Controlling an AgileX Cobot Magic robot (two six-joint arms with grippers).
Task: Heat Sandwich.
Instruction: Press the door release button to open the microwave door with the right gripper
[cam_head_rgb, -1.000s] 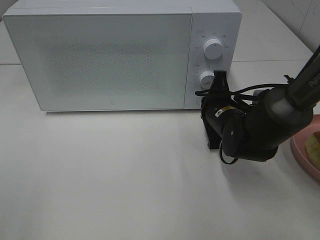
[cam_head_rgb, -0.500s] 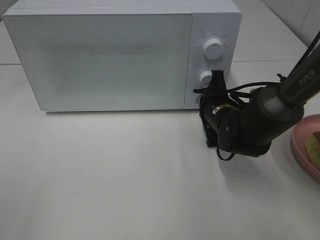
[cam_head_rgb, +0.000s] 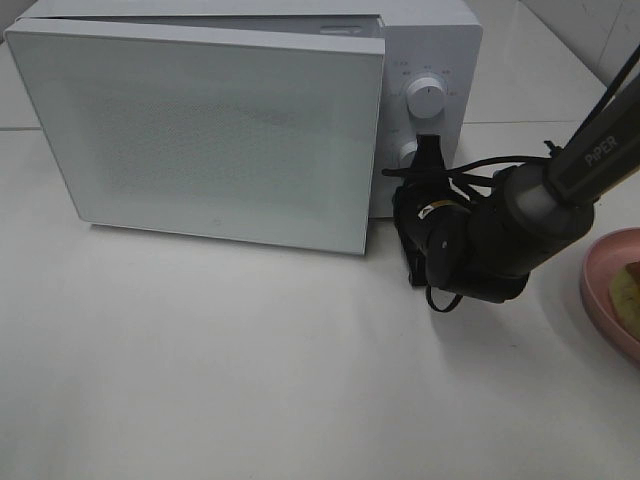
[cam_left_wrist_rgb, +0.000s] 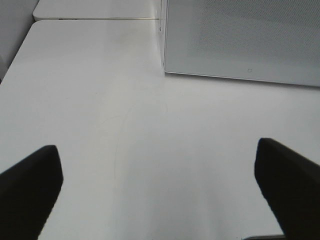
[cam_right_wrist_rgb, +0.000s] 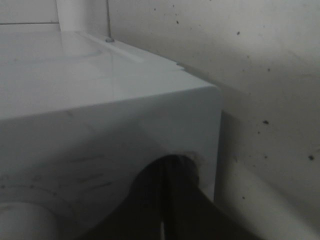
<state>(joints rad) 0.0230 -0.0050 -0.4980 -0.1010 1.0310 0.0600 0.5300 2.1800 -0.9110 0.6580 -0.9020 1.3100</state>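
Note:
The white microwave (cam_head_rgb: 430, 60) stands at the back of the table, and its door (cam_head_rgb: 200, 130) is swung a little way open on its right side. My right gripper (cam_head_rgb: 408, 192) is at the bottom of the control panel, under the two knobs (cam_head_rgb: 427, 97). In the right wrist view its dark fingers (cam_right_wrist_rgb: 167, 200) are together and touch the white panel (cam_right_wrist_rgb: 100, 100). The sandwich (cam_head_rgb: 629, 288) shows only as a tan sliver on the pink plate (cam_head_rgb: 598, 295) at the right edge. My left gripper (cam_left_wrist_rgb: 160, 190) is open and empty above the bare table, left of the microwave (cam_left_wrist_rgb: 240, 40).
The right arm (cam_head_rgb: 520, 230) and its cables lie between the microwave and the plate. The white tabletop (cam_head_rgb: 250, 380) stretches in front of the microwave. A tiled wall is at the back right.
The microwave door was shut and has sprung ajar. My right gripper has moved slightly left and in against the control panel.

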